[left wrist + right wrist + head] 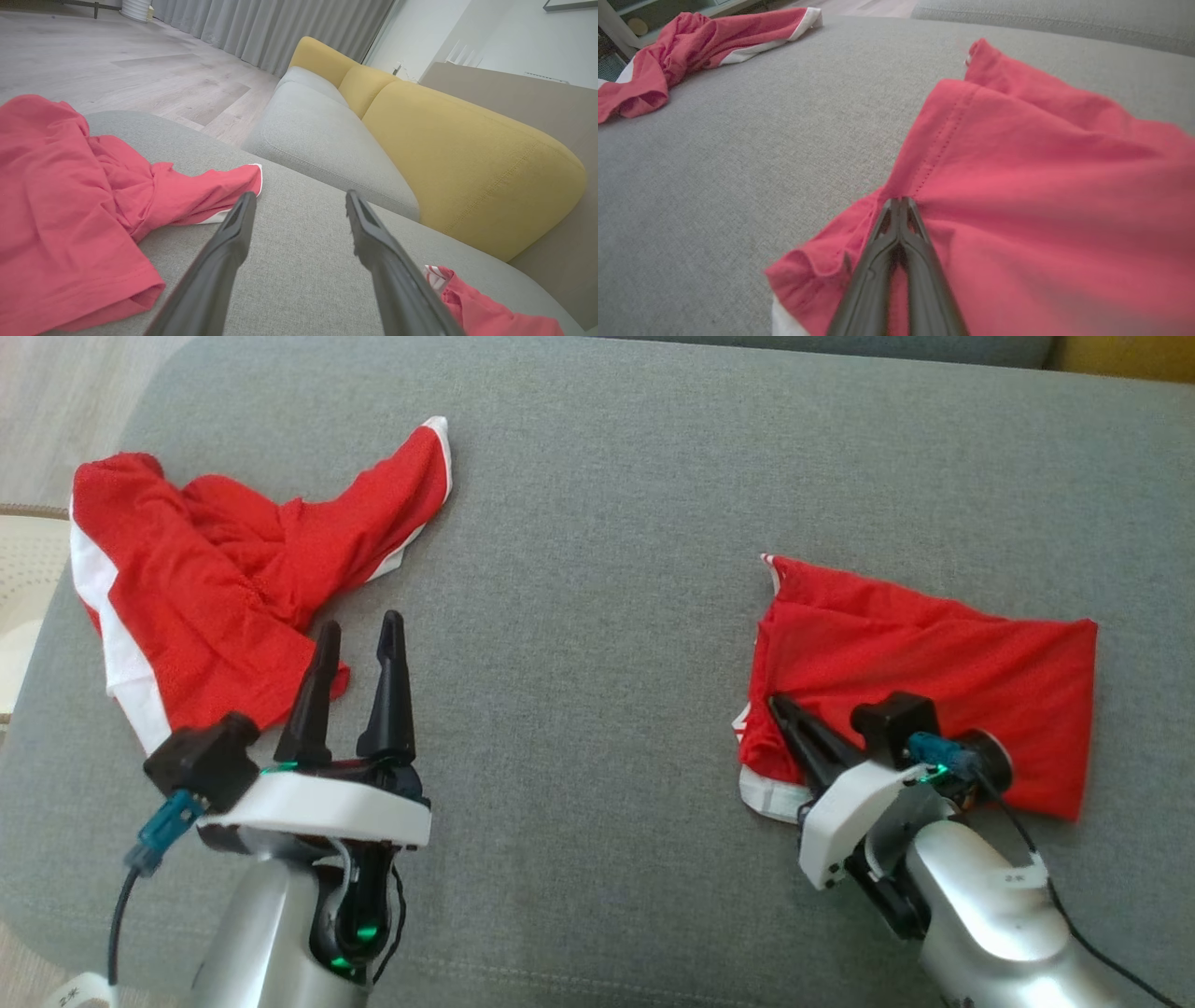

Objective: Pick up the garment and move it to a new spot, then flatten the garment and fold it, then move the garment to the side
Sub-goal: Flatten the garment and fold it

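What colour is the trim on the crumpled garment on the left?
White trim on the red crumpled garment, clearest in the head view.

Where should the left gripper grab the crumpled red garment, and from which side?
Take the crumpled red garment by its near hem corner, coming in low from the robot's side with the open left gripper. That edge looks rolled, slightly proud of the grey cushion, and lies nearest the fingertips; the middle is bunched in loose folds.
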Controlling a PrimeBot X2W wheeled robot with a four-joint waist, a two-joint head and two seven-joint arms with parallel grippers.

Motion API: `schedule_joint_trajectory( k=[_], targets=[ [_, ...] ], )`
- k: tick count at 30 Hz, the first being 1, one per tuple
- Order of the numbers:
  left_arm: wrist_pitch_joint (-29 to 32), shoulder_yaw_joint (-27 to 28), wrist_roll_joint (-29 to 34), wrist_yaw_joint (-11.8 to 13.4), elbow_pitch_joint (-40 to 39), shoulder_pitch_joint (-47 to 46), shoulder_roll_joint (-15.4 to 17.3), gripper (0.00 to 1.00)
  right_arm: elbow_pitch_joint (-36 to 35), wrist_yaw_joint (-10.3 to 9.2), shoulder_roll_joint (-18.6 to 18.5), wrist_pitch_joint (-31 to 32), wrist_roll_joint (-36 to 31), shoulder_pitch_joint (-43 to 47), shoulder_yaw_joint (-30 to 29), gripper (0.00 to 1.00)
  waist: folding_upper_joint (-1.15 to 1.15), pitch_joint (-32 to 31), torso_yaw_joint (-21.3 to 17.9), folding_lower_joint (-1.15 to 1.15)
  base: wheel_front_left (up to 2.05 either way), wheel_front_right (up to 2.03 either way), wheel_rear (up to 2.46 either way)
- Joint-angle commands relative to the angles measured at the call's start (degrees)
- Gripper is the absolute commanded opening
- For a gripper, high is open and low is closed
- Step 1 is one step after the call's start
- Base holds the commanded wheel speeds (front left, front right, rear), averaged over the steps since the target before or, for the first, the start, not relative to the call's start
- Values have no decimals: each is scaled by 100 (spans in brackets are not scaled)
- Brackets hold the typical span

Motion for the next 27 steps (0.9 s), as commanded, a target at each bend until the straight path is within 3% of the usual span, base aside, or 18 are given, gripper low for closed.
schedule_joint_trajectory(
  k=[1,5,11,21,27],
  targets=[
    [-69,191,-41,33,-156,-241,65,100,-73,-5,61,30,68,-103,163,0,0,3,-9,0,0,0,0],
    [-69,235,-24,42,-143,-241,65,100,-37,-5,52,-127,203,-258,217,0,0,-23,-108,0,0,0,0],
    [-69,335,70,-1,-119,-206,65,100,-220,-5,-51,-515,248,-437,-194,0,0,-235,-410,0,0,0,0],
    [-69,363,164,-39,-188,-149,65,100,-920,-5,-432,-607,-349,-123,-1545,0,0,-626,-917,0,0,0,0],
    [-69,280,211,-35,-196,-49,65,100,-1634,-5,-287,-493,-662,510,-2446,0,0,-770,-1156,0,0,0,0]
  ],
)
